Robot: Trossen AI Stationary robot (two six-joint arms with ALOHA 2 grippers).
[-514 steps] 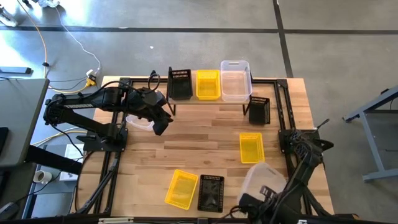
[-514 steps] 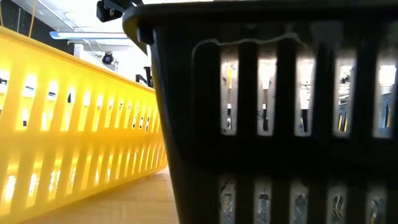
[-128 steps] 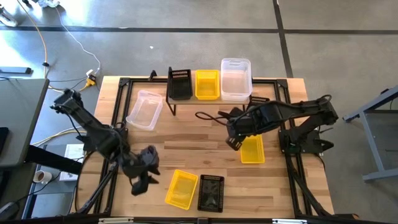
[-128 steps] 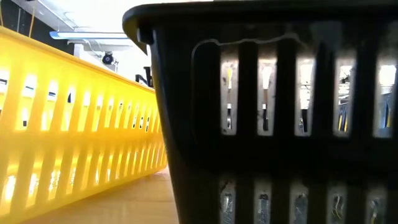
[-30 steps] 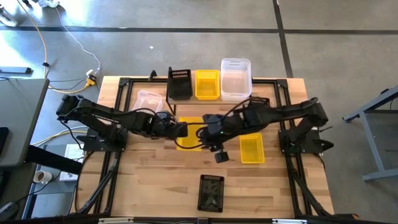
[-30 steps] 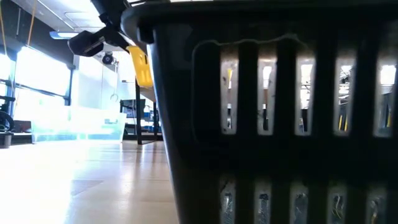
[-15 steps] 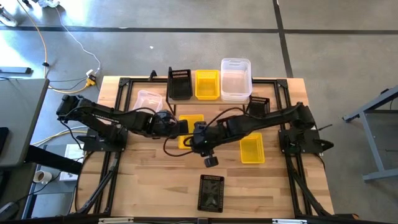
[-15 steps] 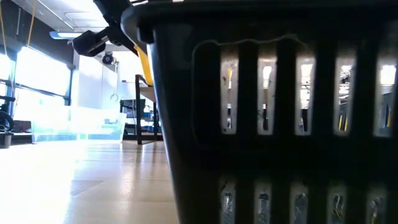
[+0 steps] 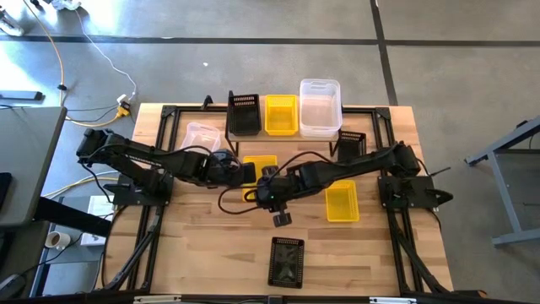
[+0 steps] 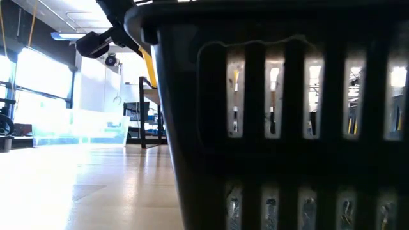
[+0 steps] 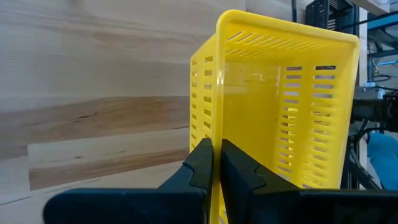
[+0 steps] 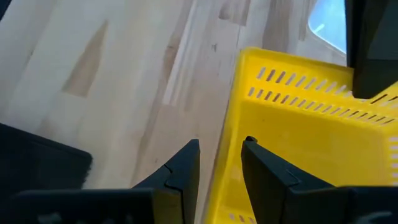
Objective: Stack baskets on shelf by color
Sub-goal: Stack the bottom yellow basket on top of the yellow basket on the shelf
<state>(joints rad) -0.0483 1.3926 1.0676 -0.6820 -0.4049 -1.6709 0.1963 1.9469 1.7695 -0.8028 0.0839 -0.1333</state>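
Left gripper: left gripper (image 11: 216, 163) is closed tight on the rim wall of the held yellow basket (image 11: 280, 106), one finger on each side of the wall; the high view puts it at mid-table, just in front of the shelf (image 9: 287, 137).
Right gripper: right gripper (image 12: 219, 163) has its fingers (image 12: 186, 163) parted a little, straddling an adjoining rim of the same basket without clearly pinching it.
Held yellow basket: lifted and tilted between the two arms, seen at (image 9: 257, 173) from above.
Shelf contents: black basket (image 9: 244, 112), yellow basket (image 9: 282, 114), clear basket (image 9: 320, 107) side by side.
Other baskets: second clear basket (image 9: 201, 135) at the left, loose yellow basket (image 9: 341, 202) at the right, near black basket (image 9: 286, 261) at the front edge, filling the low view.
Writing: none legible.
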